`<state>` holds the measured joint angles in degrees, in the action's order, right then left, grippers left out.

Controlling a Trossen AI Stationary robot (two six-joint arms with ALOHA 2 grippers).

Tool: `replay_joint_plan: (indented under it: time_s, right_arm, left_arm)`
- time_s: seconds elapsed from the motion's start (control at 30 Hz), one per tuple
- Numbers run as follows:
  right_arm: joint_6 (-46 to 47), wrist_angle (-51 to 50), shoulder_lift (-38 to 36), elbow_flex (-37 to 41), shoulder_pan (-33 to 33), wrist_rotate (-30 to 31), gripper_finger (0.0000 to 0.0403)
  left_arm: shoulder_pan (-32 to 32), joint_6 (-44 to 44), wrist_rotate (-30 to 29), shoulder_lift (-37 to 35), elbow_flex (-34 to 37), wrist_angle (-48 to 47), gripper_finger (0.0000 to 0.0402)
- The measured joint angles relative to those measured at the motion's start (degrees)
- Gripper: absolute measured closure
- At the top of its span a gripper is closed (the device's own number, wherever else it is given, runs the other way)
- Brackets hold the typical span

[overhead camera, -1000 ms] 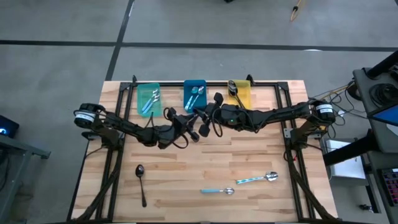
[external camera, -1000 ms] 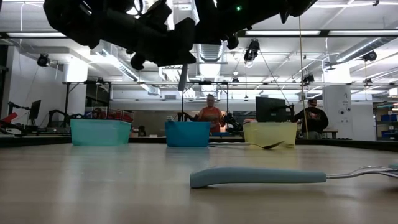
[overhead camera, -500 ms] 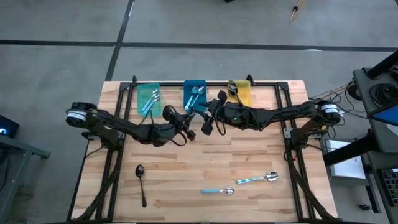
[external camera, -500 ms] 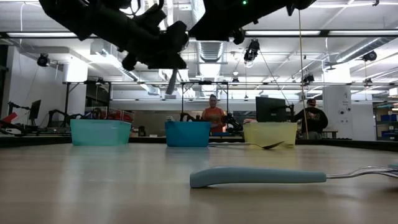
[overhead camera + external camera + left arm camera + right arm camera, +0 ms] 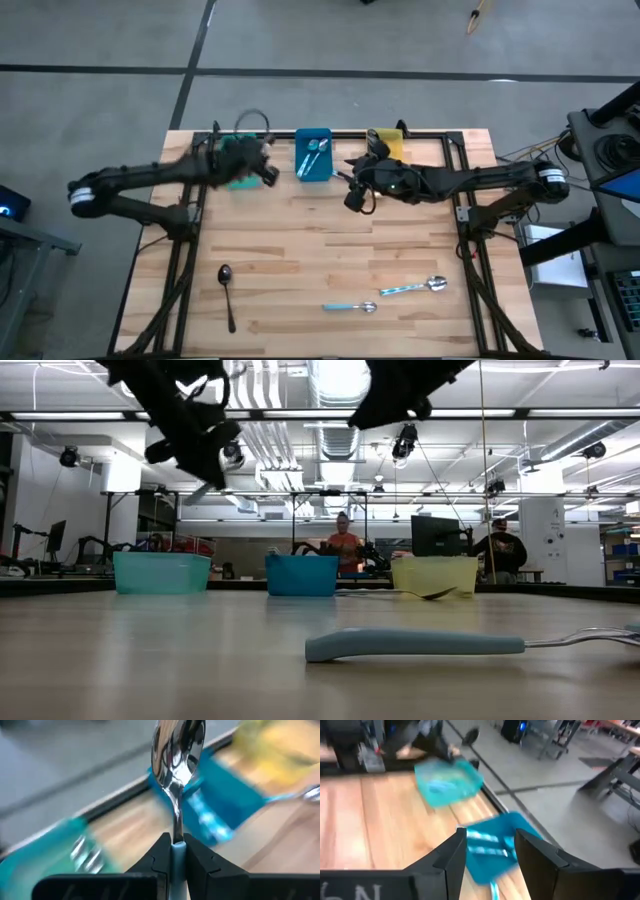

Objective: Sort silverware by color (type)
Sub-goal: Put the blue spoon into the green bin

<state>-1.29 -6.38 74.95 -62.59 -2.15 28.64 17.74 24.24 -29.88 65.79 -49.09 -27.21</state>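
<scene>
Near edge, still to sort: I count three spoons loose on the wood, a dark spoon [image 5: 226, 290] toward the left arm's side and two blue-handled spoons [image 5: 412, 287] [image 5: 350, 306] toward the right arm's side, lying just beside each other.
Nearest thing at table height: one light-blue handle [image 5: 415, 644] lies right across the low view, its bowl out of frame.
Right gripper [image 5: 352, 197]: it hangs over a loose spoon just right of the blue bin, fingers [image 5: 451, 854] apart, nothing between them.
Left gripper [image 5: 262, 170]: up over the teal bin [image 5: 232, 167], jaws clamped on a silver-bowled spoon [image 5: 176, 750] by its pale handle.
Far row, already sorted: the blue bin [image 5: 313, 174] holds at least two silver spoons; the yellow bin [image 5: 394, 150] is mostly hidden by the right arm from above.
Progress, my judgement: well along but not finished, one spoon in the air, four waiting on the table.
Left wrist view adds: the held spoon and the grip on it, which motion blur hides from above; it also catches silver spoons lying in the teal bin.
Low view adds: a dark spoon bowl [image 5: 436, 594] pokes out beside the yellow bin, and two people stand in the room beyond the table.
High view adds: the full count of loose spoons at the near edge, which I cannot get from table height.
</scene>
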Motion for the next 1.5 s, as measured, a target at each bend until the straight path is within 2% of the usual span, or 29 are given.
replay_joint_plan:
  time_s: [0.1, 0.17, 0.3, 0.43, 0.73, 1.0, 1.07, 1.23, 1.5]
  right_arm:
    - [0.2, -5.4, -0.8, 0.0, 0.0, 0.0, 0.0249]
    - [0.2, -9.0, -1.1, 0.0, 0.0, 0.0, 0.0252]
    - [0.1, -14.2, -0.8, 0.3, 0.0, -0.1, 0.0259]
    - [-2.5, -14.7, -0.6, 2.8, 0.0, -0.1, 0.0266]
    - [-11.2, -12.9, -0.6, 6.7, -1.9, -0.1, 0.027]
    - [-20.6, -1.3, -0.6, 9.2, -7.5, -0.7, 0.0276]
    - [-21.8, 1.0, -0.5, 9.3, -9.6, -2.3, 0.0276]
    - [-24.1, 3.0, -0.5, 9.3, -14.9, -11.3, 0.0277]
    - [-28.5, 7.7, -0.6, 9.3, -21.0, -12.2, 0.0287]
  left_arm:
    - [9.5, 0.1, 8.4, 0.8, -4.1, -11.7, 0.0387]
    - [14.4, -1.5, 11.7, 2.2, -6.1, -17.1, 0.0387]
    - [20.0, -5.7, 15.3, 4.1, -8.6, -22.3, 0.0387]
    - [24.4, -7.3, 18.2, 6.2, -10.1, -27.9, 0.0387]
    - [26.9, -14.4, 19.1, 10.9, -9.8, -31.7, 0.0387]
    - [27.5, -19.1, 22.2, 17.7, -11.4, -31.6, 0.0387]
    - [27.9, -20.1, 22.8, 19.7, -12.6, -32.3, 0.0387]
    - [29.2, -22.5, 22.9, 24.1, -15.6, -32.3, 0.0387]
    - [32.5, -23.2, 22.9, 27.8, -18.1, -34.3, 0.0387]
